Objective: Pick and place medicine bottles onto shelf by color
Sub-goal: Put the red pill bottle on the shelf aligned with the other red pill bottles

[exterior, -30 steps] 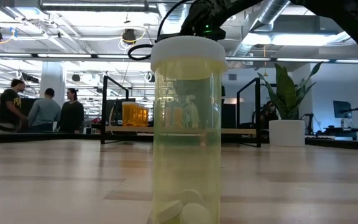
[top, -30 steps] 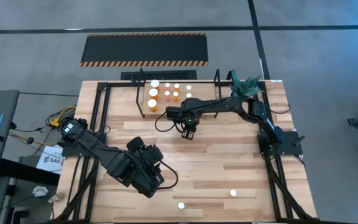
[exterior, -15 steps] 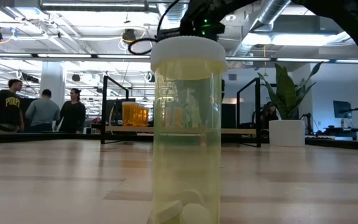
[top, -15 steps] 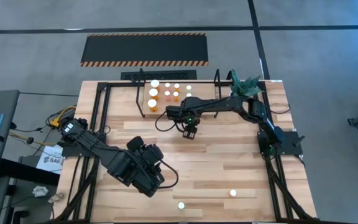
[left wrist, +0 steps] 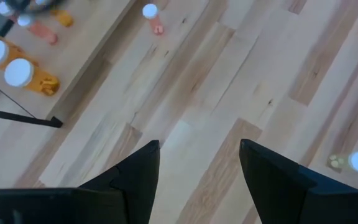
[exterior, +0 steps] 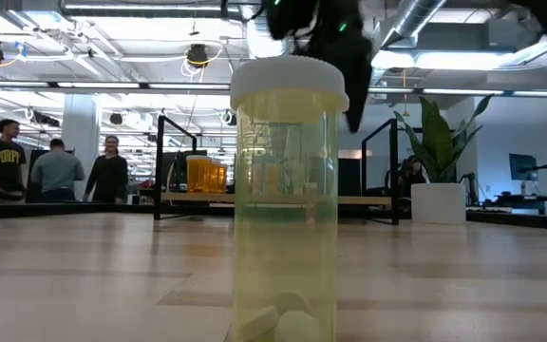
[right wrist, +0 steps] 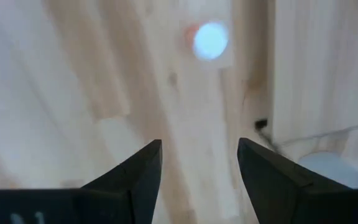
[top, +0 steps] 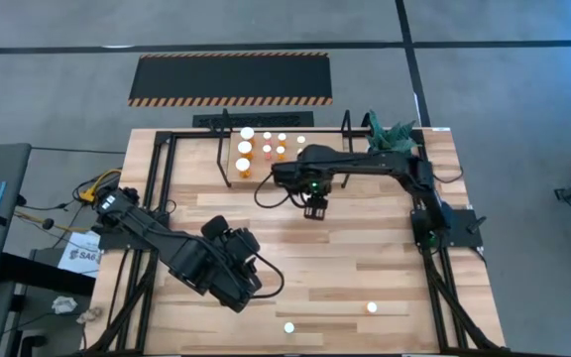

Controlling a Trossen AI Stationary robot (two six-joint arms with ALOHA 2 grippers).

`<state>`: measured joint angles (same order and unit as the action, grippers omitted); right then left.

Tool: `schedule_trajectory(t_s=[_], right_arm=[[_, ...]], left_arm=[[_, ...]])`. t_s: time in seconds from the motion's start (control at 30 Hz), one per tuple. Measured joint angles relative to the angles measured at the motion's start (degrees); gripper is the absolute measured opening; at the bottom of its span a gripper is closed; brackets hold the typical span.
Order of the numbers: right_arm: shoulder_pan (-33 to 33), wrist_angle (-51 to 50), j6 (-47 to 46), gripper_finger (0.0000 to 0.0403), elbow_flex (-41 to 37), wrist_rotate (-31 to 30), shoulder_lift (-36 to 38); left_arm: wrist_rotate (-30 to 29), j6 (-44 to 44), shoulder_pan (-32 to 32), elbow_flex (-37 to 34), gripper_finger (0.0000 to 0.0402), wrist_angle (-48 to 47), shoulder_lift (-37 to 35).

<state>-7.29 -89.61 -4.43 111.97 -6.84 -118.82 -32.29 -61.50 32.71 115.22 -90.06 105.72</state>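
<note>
While both grippers hang empty with jaws apart, two white-capped medicine bottles (top: 372,307) stand upright near the table's front edge, well apart from the black wire shelf (top: 228,149) at the back, where several orange and reddish bottles (top: 245,149) already stand. The right gripper (top: 314,209) hovers just before the shelf; the left gripper (top: 234,288) sits nearer the second bottle (top: 288,326). Open wooden tabletop (top: 365,248) lies between.

overhead, table-level, two wrist views
</note>
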Motion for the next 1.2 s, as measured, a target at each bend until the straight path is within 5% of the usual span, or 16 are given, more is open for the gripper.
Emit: schedule_trajectory(t_s=[0.4,0.67,0.8,1.2], right_arm=[[6.9,-0.2,-15.1,0.0230,-19.7,5.4,27.8],[19.2,0.0,-39.7,0.0230,-34.9,4.1,45.1],[25.4,-0.2,-49.3,0.0230,-40.5,3.8,51.5],[33.0,0.0,-51.5,0.0230,-55.1,-5.1,63.9]], left_arm=[[-1.1,10.4,-5.4,0.0,0.0210,0.8,-0.1],[2.7,41.7,-15.8,0.0,0.0210,21.6,3.2],[10.3,53.7,-20.5,0.1,0.0210,30.9,5.6],[14.8,57.1,-33.4,0.0,0.0210,41.2,20.2]])
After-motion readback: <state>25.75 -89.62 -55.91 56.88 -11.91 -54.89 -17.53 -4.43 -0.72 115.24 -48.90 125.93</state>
